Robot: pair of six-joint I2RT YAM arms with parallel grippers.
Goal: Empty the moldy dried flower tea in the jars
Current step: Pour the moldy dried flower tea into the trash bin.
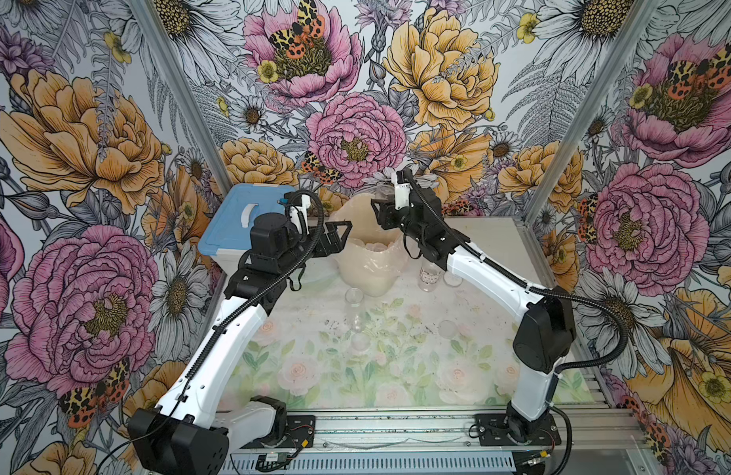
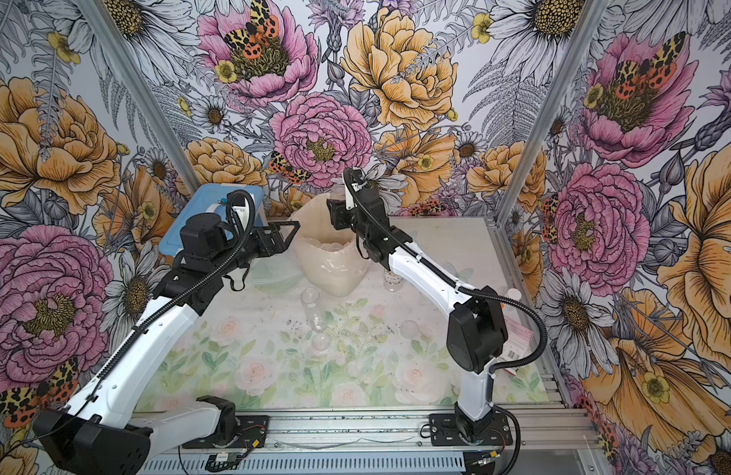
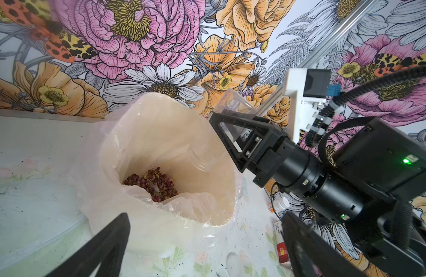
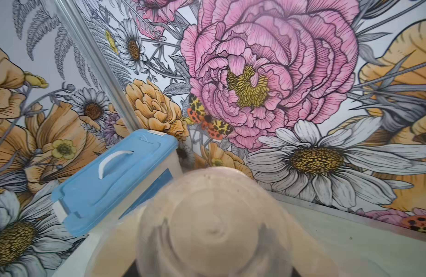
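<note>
Loose lid (image 1: 359,341), empty jar (image 1: 356,312), tea (image 3: 152,184) in bin (image 3: 173,134), held jar (image 3: 233,106) seemingly empty

My left arm reaches forward, left end effector (image 1: 338,238) spread wide, gripping nothing. My right arm stretches up and forward, wrist rolled over, right end effector (image 1: 382,205) clamped on a jar (image 3: 234,106) tipped mouth-down.

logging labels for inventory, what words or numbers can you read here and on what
"HYNAUT", as best it reads, small print: on the red-and-white box.
Barcode on that same box in a top view: digits too small to read.
Red-and-white label on the labelled jar: print too small to read.
Orange label on the white-capped bottle: too blurred to read.
</note>
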